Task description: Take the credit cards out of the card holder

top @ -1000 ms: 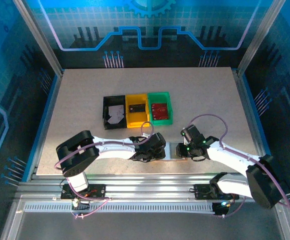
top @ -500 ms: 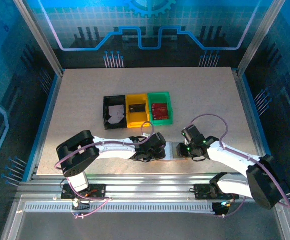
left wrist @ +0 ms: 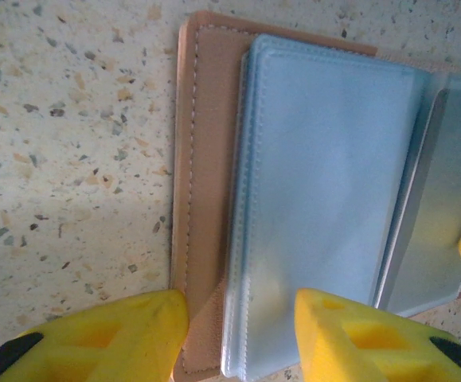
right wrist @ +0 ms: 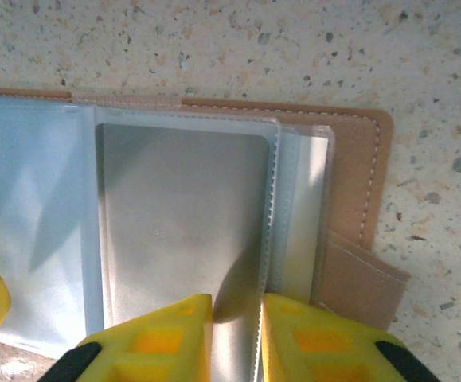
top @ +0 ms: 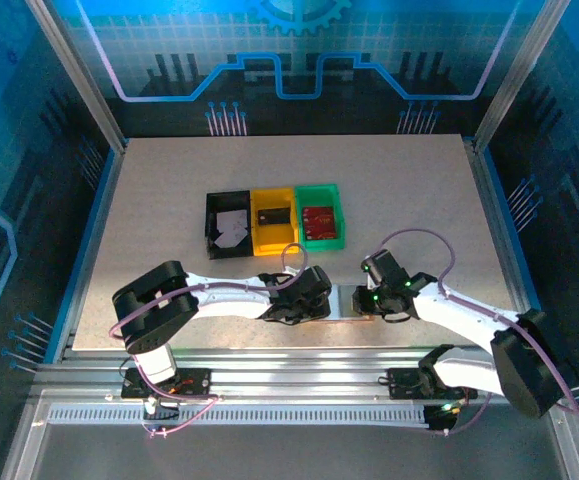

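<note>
Tan leather and cloudy plastic sleeves are what I am working on: the card holder point(top: 347, 300) lies open and flat on the table point(top: 419, 200) at its near edge, between my two grippers and well apart from the black tray point(top: 212, 243), yellow tray point(top: 274, 240) and green tray point(top: 321, 240) farther off. My left gripper point(left wrist: 242, 334) stands with its fingers apart across the holder's left side, one finger by the tan cover and the other on the first sleeve; it grasps nothing and looks to be pinning the holder down. My right gripper point(right wrist: 236, 334) has its fingers nearly together, and the stitched edge of a sleeve runs into the narrow gap between them; whether they have truly bitten I cannot tell. A grey credit card point(right wrist: 182, 223) sits inside that sleeve, just left of the stitched edge. As I judge it, the step is getting this card out, and the risk is pinching sleeve and card together so the whole holder drags along. I would do best to press firmly with the left, take the card's own edge and not the plastic seam, and draw slowly along the sleeve's opening, staying low and flat so the card does not bend or snag.
</note>
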